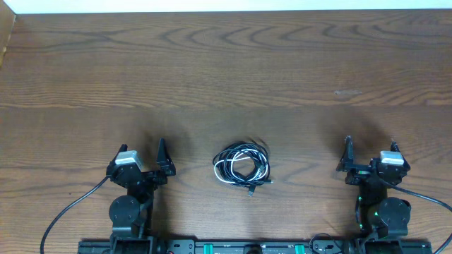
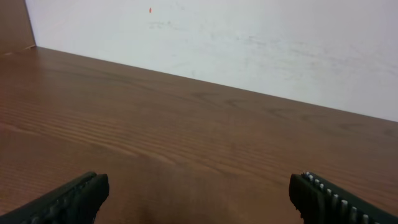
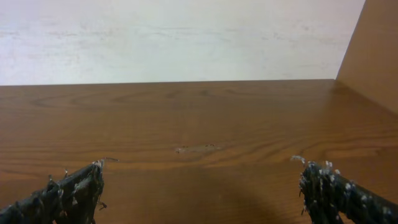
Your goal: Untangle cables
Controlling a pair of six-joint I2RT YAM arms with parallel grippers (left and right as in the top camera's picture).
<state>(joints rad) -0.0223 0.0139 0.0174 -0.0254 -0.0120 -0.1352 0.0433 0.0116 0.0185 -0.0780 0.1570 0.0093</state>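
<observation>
overhead: cables [image 1: 242,164] in one tangled coil, near-centre, between arms. left gripper [image 2: 198,194] & right gripper [image 3: 200,186] fingers wide apart, empty. best: pin coil w/ one, ease white strand out slowly.

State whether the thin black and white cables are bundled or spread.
Bundled: the thin black and white cables lie looped together in one heap.

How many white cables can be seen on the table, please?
1. The white cable lies coiled in the tangle at the front middle of the table, wound together with the black cables. Another could be hidden under those.
</observation>
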